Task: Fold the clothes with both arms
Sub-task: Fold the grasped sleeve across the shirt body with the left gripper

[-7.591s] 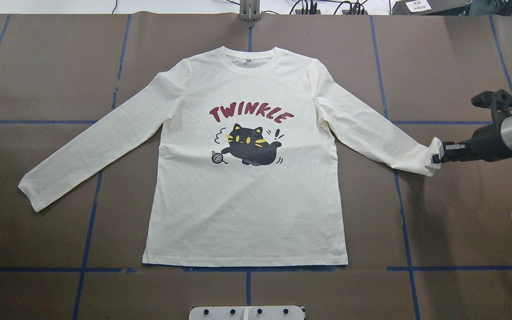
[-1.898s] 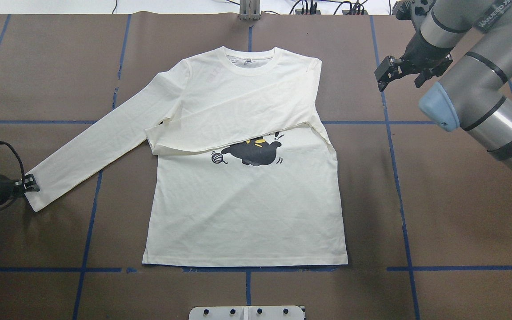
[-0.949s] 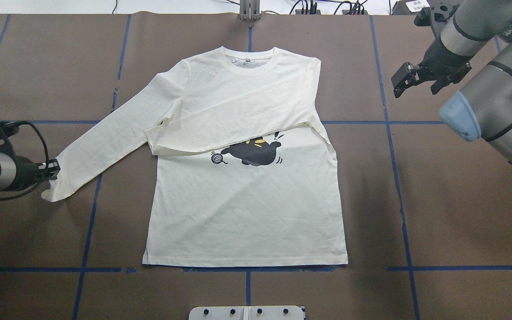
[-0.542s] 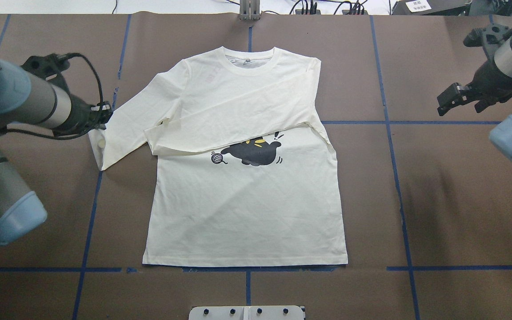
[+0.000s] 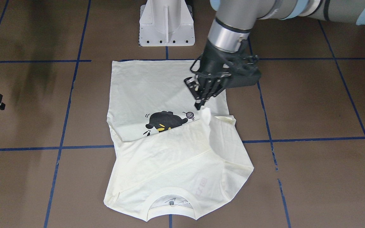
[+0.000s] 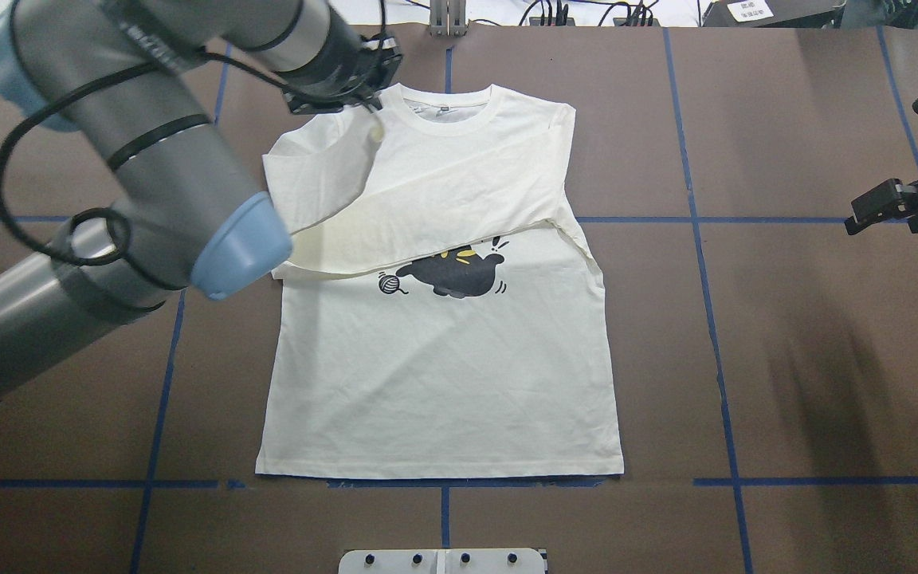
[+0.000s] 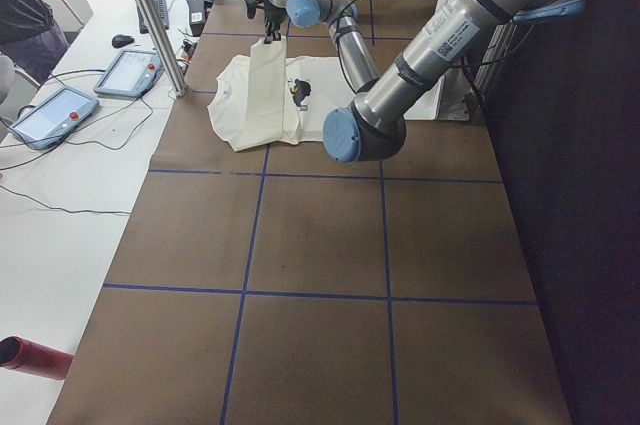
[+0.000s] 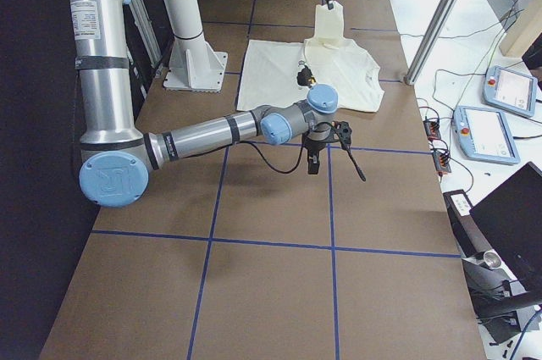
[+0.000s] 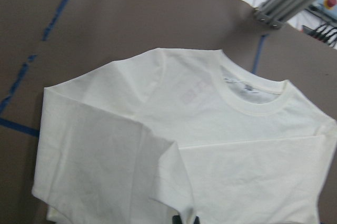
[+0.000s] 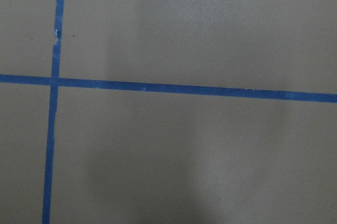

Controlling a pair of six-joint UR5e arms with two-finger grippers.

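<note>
Brown table (image 6: 786,359), cream T-shirt (image 6: 443,383), sleeve (image 6: 427,231) across chest

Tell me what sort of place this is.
Most likely a robotics lab. The left arm and the right arm reach over a table gridded with blue tape, where a T-shirt lies. Cabled teach pendants sit on a side bench.

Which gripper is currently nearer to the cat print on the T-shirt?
Left. The left gripper holds a sleeve up near the cat print; the right gripper hangs far off the T-shirt.
</note>
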